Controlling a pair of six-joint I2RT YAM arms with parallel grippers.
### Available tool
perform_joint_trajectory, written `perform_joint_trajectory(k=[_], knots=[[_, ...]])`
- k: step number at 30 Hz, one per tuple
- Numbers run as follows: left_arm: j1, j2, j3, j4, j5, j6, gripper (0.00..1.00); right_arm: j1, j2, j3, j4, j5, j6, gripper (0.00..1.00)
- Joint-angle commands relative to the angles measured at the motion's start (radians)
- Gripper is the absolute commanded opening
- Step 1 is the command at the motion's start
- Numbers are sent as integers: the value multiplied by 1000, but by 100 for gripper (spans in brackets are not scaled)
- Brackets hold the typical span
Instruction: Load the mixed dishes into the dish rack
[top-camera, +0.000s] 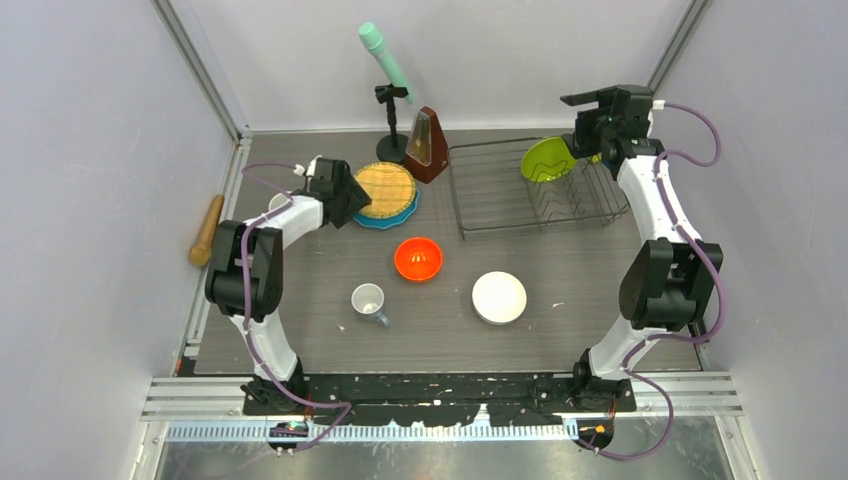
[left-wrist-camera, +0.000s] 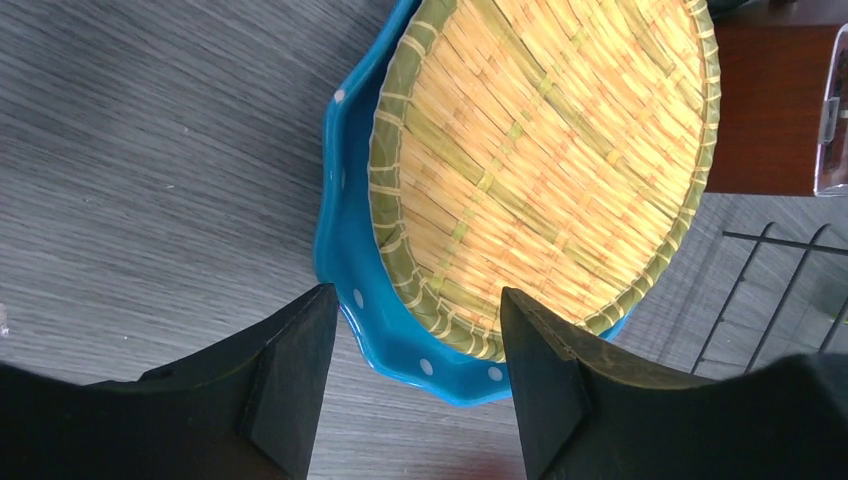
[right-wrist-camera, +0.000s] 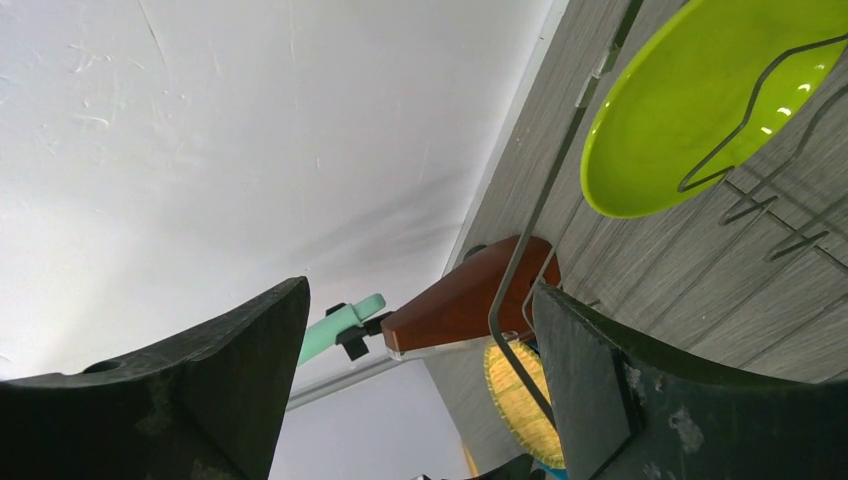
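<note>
Left gripper (left-wrist-camera: 418, 296) is partway open, one finger on each side of the blue white-dotted plate's (left-wrist-camera: 345, 250) rim, not clamped as far as I can see. The woven yellow-rimmed plate (left-wrist-camera: 545, 150) sits on top of it, near the grey table's (top-camera: 300, 330) far edge, left of middle. Right gripper (right-wrist-camera: 420, 290) is wide open and empty, over the dark wire dish rack (top-camera: 500, 190) in the far right corner. The lime-green plate (right-wrist-camera: 690, 110) stands in its prongs.

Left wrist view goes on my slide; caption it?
Open left gripper flanking the edge of a woven yellow plate stacked in a blue white-dotted plate.
</note>
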Motion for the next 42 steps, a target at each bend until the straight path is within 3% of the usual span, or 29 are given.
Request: perform_joint_trajectory(k=[1, 8, 13, 21, 42], knots=[[14, 33, 39, 66, 36, -46, 62, 7, -72, -20, 50, -9, -9, 88], [17, 61, 70, 61, 41, -42, 56, 10, -92, -39, 53, -15, -10, 88], [16, -5, 45, 37, -63, -2, 56, 12, -97, -42, 56, -13, -14, 88], [13, -34, 57, 32, -42, 19, 56, 19, -87, -30, 57, -11, -16, 88], [15, 142, 145, 36, 27, -74, 58, 24, -98, -43, 53, -11, -18, 88]])
